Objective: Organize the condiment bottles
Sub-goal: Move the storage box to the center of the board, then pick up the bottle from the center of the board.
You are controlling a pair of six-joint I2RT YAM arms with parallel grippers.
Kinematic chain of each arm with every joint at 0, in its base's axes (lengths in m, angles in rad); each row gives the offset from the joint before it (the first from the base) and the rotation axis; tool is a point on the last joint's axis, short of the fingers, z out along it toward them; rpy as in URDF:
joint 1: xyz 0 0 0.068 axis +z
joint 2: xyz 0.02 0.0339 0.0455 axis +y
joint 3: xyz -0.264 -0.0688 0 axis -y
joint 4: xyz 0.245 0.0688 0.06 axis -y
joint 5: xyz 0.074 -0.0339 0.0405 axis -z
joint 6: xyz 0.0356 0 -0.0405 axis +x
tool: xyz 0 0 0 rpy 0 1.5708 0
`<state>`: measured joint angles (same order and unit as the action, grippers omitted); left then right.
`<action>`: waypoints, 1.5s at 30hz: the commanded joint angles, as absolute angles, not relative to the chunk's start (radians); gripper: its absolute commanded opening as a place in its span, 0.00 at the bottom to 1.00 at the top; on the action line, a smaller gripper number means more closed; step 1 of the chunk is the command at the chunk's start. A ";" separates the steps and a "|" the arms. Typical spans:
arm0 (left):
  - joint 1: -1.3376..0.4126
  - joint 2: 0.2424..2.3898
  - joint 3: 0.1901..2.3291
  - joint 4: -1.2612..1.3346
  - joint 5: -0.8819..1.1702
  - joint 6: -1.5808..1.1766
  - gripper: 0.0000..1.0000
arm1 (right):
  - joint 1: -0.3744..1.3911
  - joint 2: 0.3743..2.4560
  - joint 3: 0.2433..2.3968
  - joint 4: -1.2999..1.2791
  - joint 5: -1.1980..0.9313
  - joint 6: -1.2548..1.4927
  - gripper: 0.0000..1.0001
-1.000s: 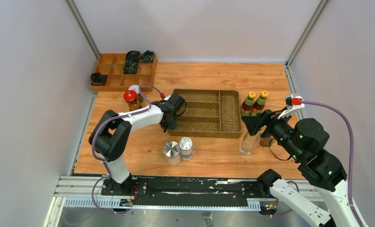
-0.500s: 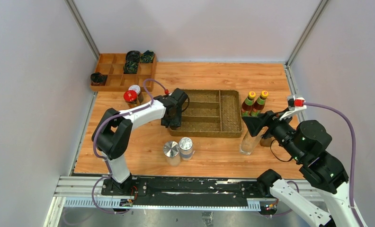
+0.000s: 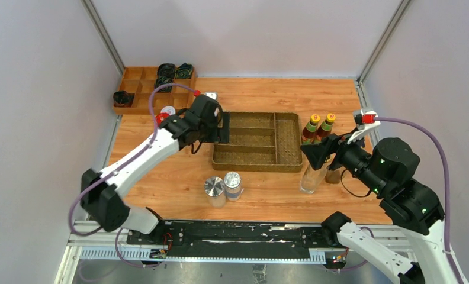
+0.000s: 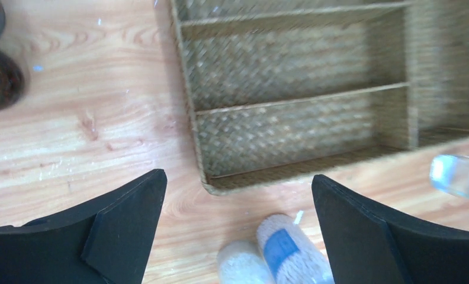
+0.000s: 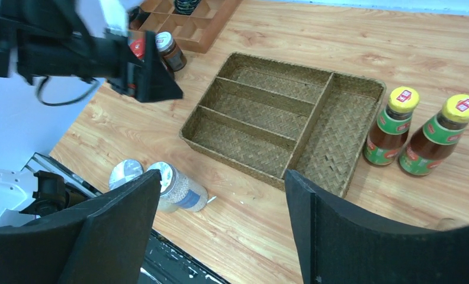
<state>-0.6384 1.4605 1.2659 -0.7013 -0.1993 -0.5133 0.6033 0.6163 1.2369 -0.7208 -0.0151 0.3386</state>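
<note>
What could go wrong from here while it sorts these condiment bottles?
1. The right gripper, jaws open, hangs over the tall clear bottle; an off-centre descent might tip it into the two sauce bottles close behind.
2. The left gripper sits at the edge of the wicker tray with its arm over the red-lidded jar; a swing could knock that jar.

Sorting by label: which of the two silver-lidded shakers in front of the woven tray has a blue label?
The right shaker, as the top camera sees them; the left shaker beside it shows none.
</note>
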 commanded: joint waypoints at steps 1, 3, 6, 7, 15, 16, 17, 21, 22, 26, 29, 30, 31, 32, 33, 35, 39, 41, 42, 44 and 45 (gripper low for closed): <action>-0.646 1.299 1.290 -0.671 -0.099 -0.431 1.00 | 0.619 0.639 1.339 -0.876 0.030 0.274 0.84; -0.646 1.232 1.283 -0.665 -0.082 -0.416 1.00 | 0.619 0.655 1.376 -0.944 0.093 0.286 0.86; -0.646 1.150 1.265 -0.663 -0.082 -0.402 1.00 | 0.618 0.670 1.421 -1.042 0.168 0.325 0.88; -0.646 1.126 1.259 -0.664 -0.089 -0.404 1.00 | 0.619 0.675 1.434 -1.077 0.186 0.341 0.88; -0.646 0.956 1.193 -0.674 -0.041 -0.410 1.00 | 0.617 0.676 1.473 -1.260 0.246 0.468 0.89; -0.646 0.930 1.185 -0.674 -0.033 -0.408 1.00 | 0.617 0.672 1.471 -1.278 0.255 0.467 0.89; -0.646 0.912 1.176 -0.673 -0.025 -0.409 1.00 | 0.618 0.663 1.466 -1.295 0.265 0.466 0.89; -0.647 0.847 1.140 -0.674 -0.006 -0.409 1.00 | 0.617 0.570 1.335 -1.252 0.280 0.447 0.89; -0.646 0.835 1.130 -0.673 0.017 -0.407 1.00 | 0.617 0.539 1.288 -1.225 0.282 0.444 0.89; -0.646 0.785 1.070 -0.666 0.052 -0.399 1.00 | 0.617 0.432 1.083 -1.099 0.262 0.424 0.87; -0.647 0.758 1.028 -0.669 0.053 -0.401 1.00 | 0.615 0.403 1.009 -1.012 0.244 0.390 0.84; -0.646 0.746 1.017 -0.667 0.053 -0.408 1.00 | 0.615 0.410 1.016 -0.995 0.245 0.371 0.84; -0.646 0.736 1.006 -0.667 0.054 -0.413 1.00 | 0.614 0.421 1.021 -0.985 0.264 0.357 0.84; -0.646 0.726 0.996 -0.667 0.054 -0.421 1.00 | 0.615 0.439 1.028 -0.983 0.282 0.344 0.84; -0.646 0.716 0.986 -0.667 0.053 -0.428 1.00 | 0.615 0.466 1.034 -0.983 0.290 0.333 0.84; -0.646 0.691 0.964 -0.667 0.049 -0.443 1.00 | 0.616 0.499 1.035 -0.974 0.304 0.327 0.84; -0.646 0.647 0.916 -0.668 0.040 -0.464 1.00 | 0.615 0.491 1.001 -0.912 0.356 0.335 0.85; -0.646 0.635 0.899 -0.669 0.043 -0.467 1.00 | 0.615 0.479 0.983 -0.885 0.376 0.341 0.85; -0.646 0.631 0.892 -0.669 0.044 -0.469 1.00 | 0.616 0.477 0.975 -0.876 0.384 0.346 0.85; -0.646 0.627 0.883 -0.670 0.046 -0.473 1.00 | 0.616 0.472 0.957 -0.863 0.413 0.362 0.85; -0.647 0.627 0.881 -0.670 0.047 -0.476 1.00 | 0.616 0.469 0.948 -0.856 0.425 0.370 0.85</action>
